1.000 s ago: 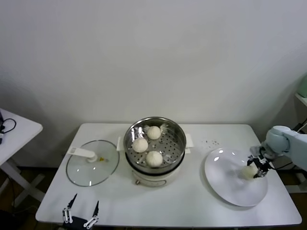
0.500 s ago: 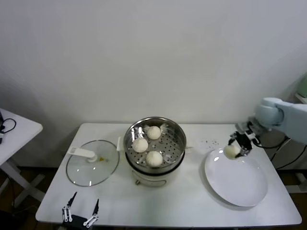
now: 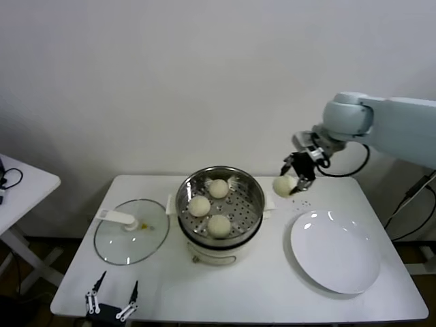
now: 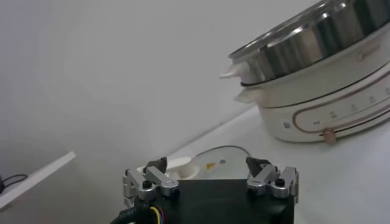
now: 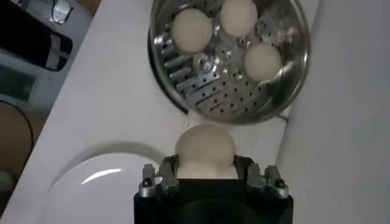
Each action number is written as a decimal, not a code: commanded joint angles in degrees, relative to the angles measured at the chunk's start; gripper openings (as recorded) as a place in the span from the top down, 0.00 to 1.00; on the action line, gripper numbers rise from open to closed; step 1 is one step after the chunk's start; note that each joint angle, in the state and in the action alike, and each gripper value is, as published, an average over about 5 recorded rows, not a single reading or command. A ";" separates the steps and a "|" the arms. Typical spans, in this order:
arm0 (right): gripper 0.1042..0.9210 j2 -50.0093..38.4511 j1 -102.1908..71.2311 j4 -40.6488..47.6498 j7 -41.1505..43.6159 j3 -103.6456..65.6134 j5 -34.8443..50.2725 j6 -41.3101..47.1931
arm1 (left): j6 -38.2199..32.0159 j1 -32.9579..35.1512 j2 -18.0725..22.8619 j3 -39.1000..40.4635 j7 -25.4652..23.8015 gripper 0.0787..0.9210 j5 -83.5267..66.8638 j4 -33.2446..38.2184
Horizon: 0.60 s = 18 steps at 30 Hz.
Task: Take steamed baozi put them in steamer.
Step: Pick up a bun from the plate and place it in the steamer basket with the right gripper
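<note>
Clearly the job is nearly finished. At the table's front-left corner the left gripper [image 3: 111, 303] hangs idle, its fingers spread and holding nothing. Just beyond it, near the left edge, the glass lid [image 3: 131, 230] lies flat on the table [image 3: 272, 289]. At the middle, toward the back edge, stands the steamer [image 3: 220, 201], and three steamed baozi [image 3: 208, 205] already sit on its perforated floor. Right of it, above the table's back edge and between steamer and plate, the right gripper [image 3: 298, 174] is clenched on the fourth baozi [image 3: 284, 184], carried in the air. Toward the right edge the white plate [image 3: 335, 251] has no buns on it. What remains, I judge, is to bring this last bun over the basket, lower it into the open space and release it.
</note>
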State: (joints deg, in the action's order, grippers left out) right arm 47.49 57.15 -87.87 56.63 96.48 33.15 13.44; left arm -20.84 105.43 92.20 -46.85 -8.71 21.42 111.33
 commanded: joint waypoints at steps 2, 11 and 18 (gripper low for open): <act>0.37 11.21 -7.29 2.15 -3.16 -8.18 2.55 4.49 | -0.06 -0.21 2.80 -0.31 -0.04 0.12 -0.23 -0.41; 0.36 14.06 -15.13 8.94 -4.67 -9.08 -1.25 4.70 | -0.30 -0.11 2.80 -0.46 0.00 0.12 -0.32 -0.85; 0.35 13.88 -20.12 10.27 -5.41 -10.09 -3.32 4.81 | -0.37 -0.11 2.80 -0.50 -0.02 0.12 -0.21 -1.31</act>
State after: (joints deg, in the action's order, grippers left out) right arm 58.52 44.94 -81.06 52.44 88.66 31.87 17.38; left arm -21.16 105.29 92.20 -47.33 -8.72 21.15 110.22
